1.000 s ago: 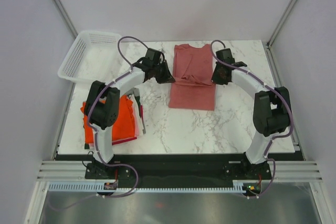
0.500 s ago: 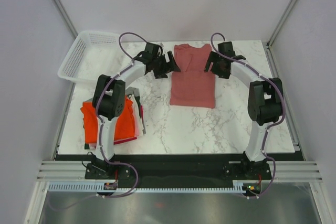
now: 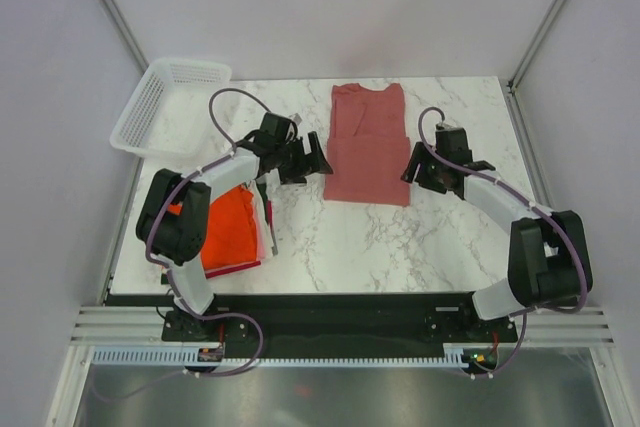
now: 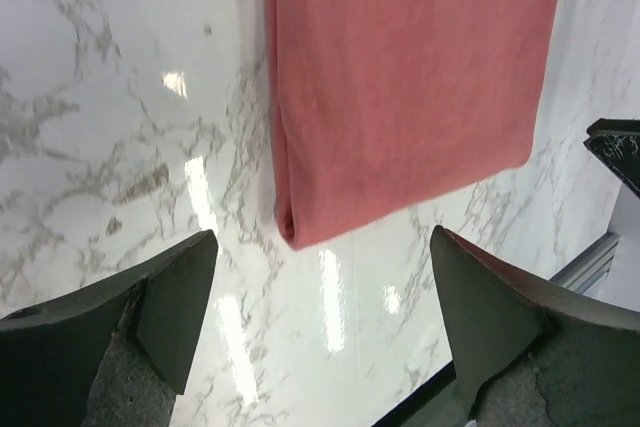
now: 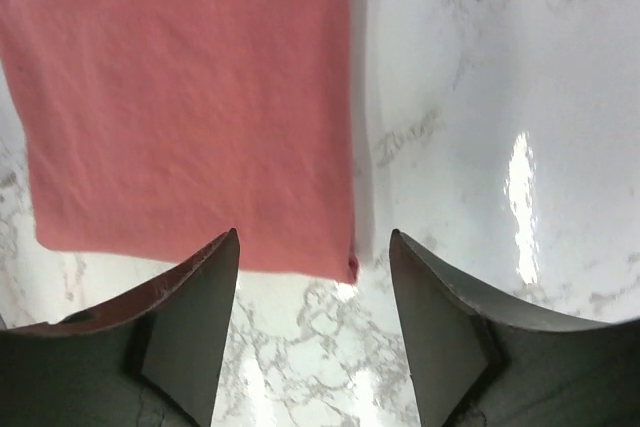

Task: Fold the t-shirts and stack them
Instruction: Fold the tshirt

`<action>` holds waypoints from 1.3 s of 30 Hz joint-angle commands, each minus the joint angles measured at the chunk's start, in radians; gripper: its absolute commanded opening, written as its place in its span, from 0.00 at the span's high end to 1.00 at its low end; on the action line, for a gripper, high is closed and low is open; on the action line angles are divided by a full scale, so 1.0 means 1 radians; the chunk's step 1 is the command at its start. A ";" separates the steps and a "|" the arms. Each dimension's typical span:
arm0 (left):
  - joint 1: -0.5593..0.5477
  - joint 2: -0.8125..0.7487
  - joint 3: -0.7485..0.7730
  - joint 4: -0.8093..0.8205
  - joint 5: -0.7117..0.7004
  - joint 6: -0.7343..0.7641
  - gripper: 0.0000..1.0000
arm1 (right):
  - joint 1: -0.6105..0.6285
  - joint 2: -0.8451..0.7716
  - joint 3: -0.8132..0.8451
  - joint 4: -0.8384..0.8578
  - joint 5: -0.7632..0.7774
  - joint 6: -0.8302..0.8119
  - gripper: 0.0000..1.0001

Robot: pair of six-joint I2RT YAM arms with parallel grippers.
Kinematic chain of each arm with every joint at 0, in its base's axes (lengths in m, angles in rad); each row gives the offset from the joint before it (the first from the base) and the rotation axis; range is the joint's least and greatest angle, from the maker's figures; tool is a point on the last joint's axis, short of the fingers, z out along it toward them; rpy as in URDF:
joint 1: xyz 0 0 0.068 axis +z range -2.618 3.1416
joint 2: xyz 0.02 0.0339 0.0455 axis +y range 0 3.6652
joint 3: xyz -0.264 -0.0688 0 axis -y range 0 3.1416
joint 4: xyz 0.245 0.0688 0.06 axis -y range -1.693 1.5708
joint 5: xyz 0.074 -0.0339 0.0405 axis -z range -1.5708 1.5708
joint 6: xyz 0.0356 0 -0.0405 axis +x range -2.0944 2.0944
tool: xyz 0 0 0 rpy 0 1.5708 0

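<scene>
A dusty pinkish-red t-shirt lies flat at the table's far middle, folded into a long narrow strip. Its near left corner shows in the left wrist view, its near right corner in the right wrist view. My left gripper is open beside the strip's near left edge, nothing between its fingers. On the other side my right gripper is open over bare marble at the near right edge. A stack of folded t-shirts, bright orange-red on top, sits at the near left.
A white plastic mesh basket stands at the far left corner, partly off the marble table. Grey enclosure walls stand close behind and at both sides. The left arm's elbow hangs over the folded stack.
Both grippers opened and let go of the t-shirt, then drew back toward the near end. The doubled near part of the shirt now lies flat.
</scene>
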 commanded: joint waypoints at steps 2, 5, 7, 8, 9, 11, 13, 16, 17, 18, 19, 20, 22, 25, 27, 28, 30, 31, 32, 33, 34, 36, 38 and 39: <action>-0.026 -0.108 -0.112 0.049 -0.005 0.067 0.06 | -0.002 -0.121 -0.110 0.044 -0.038 -0.019 0.32; -0.050 -0.137 -0.166 0.069 -0.008 0.075 0.06 | -0.002 -0.142 -0.156 0.045 -0.060 -0.033 0.38; -0.063 -0.147 -0.204 0.089 0.000 0.074 0.08 | -0.003 -0.136 -0.165 0.048 -0.078 -0.048 0.45; -0.066 -0.147 -0.213 0.100 0.005 0.074 0.09 | -0.002 -0.126 -0.168 0.048 -0.081 -0.051 0.46; -0.069 -0.147 -0.221 0.112 0.008 0.074 0.14 | -0.002 -0.121 -0.173 0.047 -0.086 -0.054 0.48; -0.072 -0.139 -0.238 0.127 0.022 0.078 0.22 | -0.002 -0.103 -0.176 0.051 -0.101 -0.056 0.50; -0.073 -0.127 -0.244 0.137 0.028 0.081 0.26 | -0.002 -0.093 -0.185 0.068 -0.113 -0.051 0.54; -0.079 -0.116 -0.243 0.144 0.032 0.089 0.20 | -0.002 -0.083 -0.200 0.103 -0.130 -0.051 0.54; -0.081 -0.108 -0.241 0.143 0.031 0.090 0.19 | -0.002 -0.075 -0.200 0.108 -0.132 -0.057 0.54; -0.083 -0.104 -0.238 0.146 0.032 0.092 0.19 | -0.002 -0.067 -0.197 0.111 -0.138 -0.060 0.54; -0.086 -0.099 -0.232 0.143 0.034 0.093 0.19 | -0.002 -0.049 -0.194 0.108 -0.142 -0.062 0.54; -0.086 -0.088 -0.229 0.144 0.034 0.094 0.20 | -0.003 -0.041 -0.193 0.108 -0.141 -0.060 0.53; -0.087 -0.075 -0.218 0.144 0.028 0.092 0.20 | -0.002 -0.026 -0.193 0.110 -0.132 -0.056 0.53; -0.087 -0.042 -0.194 0.144 0.028 0.092 0.26 | -0.002 0.014 -0.188 0.120 -0.127 -0.054 0.54; -0.087 -0.016 -0.181 0.144 0.031 0.087 0.31 | -0.002 0.025 -0.181 0.123 -0.107 -0.048 0.56; -0.087 -0.007 -0.171 0.144 0.032 0.083 0.33 | -0.002 0.037 -0.177 0.128 -0.107 -0.048 0.58; -0.087 0.013 -0.158 0.143 0.032 0.081 0.37 | -0.002 0.049 -0.168 0.131 -0.104 -0.044 0.62; -0.087 0.018 -0.155 0.143 0.032 0.078 0.37 | -0.002 0.060 -0.164 0.133 -0.107 -0.042 0.62; -0.087 0.022 -0.152 0.141 0.034 0.077 0.41 | 0.000 0.065 -0.161 0.133 -0.107 -0.042 0.63; -0.087 0.028 -0.149 0.144 0.035 0.077 0.42 | -0.002 0.068 -0.161 0.139 -0.106 -0.042 0.66; -0.087 0.033 -0.143 0.143 0.034 0.072 0.42 | 0.000 0.072 -0.161 0.140 -0.103 -0.041 0.66; -0.087 0.041 -0.137 0.144 0.032 0.067 0.44 | -0.002 0.081 -0.158 0.146 -0.103 -0.039 0.70; -0.089 0.051 -0.131 0.143 0.029 0.061 0.46 | -0.002 0.094 -0.153 0.149 -0.112 -0.036 0.73; -0.089 0.056 -0.127 0.141 0.028 0.061 0.47 | -0.002 0.097 -0.148 0.151 -0.115 -0.036 0.76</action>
